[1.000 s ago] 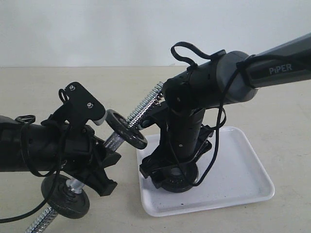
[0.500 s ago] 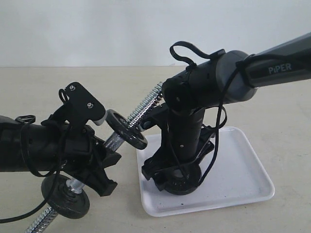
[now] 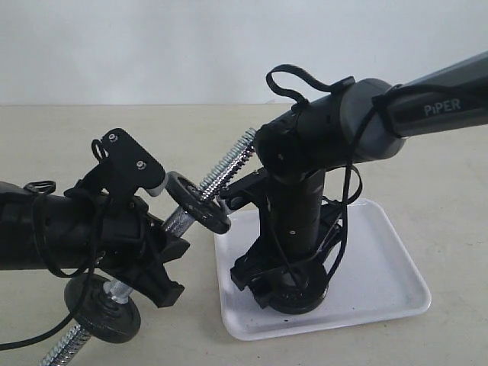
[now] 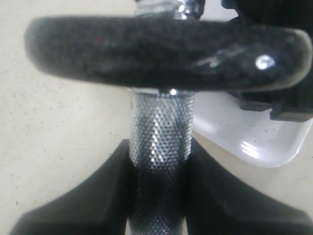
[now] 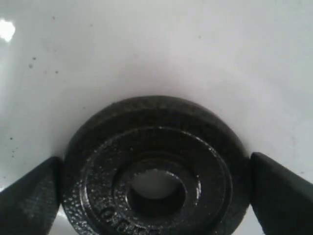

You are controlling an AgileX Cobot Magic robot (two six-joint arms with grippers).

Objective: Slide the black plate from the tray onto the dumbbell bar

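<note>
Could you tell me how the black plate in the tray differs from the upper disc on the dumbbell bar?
The black plate lies flat in the tray; the upper disc stands tilted on edge. The black plate's hole is empty; the upper disc's hole has the dumbbell bar through it. Both are round and glossy black.

— The black plate (image 5: pixel 155 176)?
— Glossy, pebbly-grained black. The tray (image 3: pixel 381 267) is glossy white with tiny dark specks.
— And the dumbbell bar (image 4: pixel 160 132)?
— Bright chrome, diamond-knurled at the middle. The table (image 3: pixel 191 130) is pale beige.
</note>
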